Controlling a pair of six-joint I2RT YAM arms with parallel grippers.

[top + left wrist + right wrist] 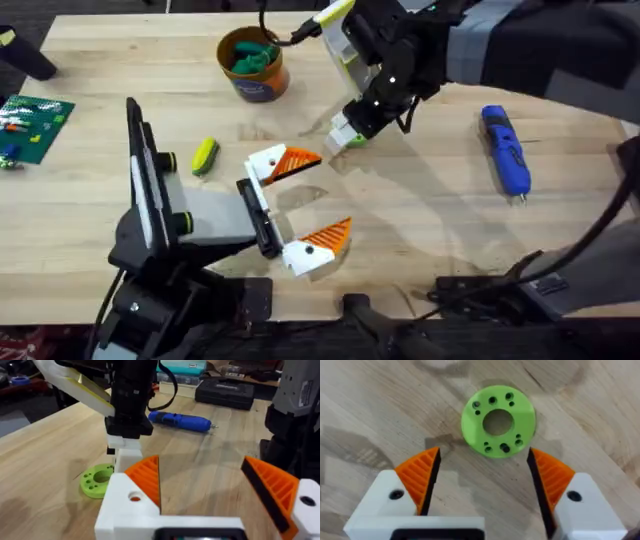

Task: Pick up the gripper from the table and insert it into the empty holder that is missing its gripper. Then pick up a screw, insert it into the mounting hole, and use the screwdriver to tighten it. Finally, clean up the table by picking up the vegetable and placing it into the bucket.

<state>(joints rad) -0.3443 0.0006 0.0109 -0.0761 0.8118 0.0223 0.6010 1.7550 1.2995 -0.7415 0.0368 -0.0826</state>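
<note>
Lime-green disc (498, 422) just beyond right pincer (482, 480)

Green circuit board (33, 127) at table's far-left edge.

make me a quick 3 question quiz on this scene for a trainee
1. True or false: the right pincer is open above the green disc.
2. What lies in the bucket? A) green items B) the screwdriver C) the vegetable
3. Fill in: the blue screwdriver lies on the ____.

Key: 1 true. 2 A; the vegetable lies on the table beside the open left pincer. 3 table.
</note>
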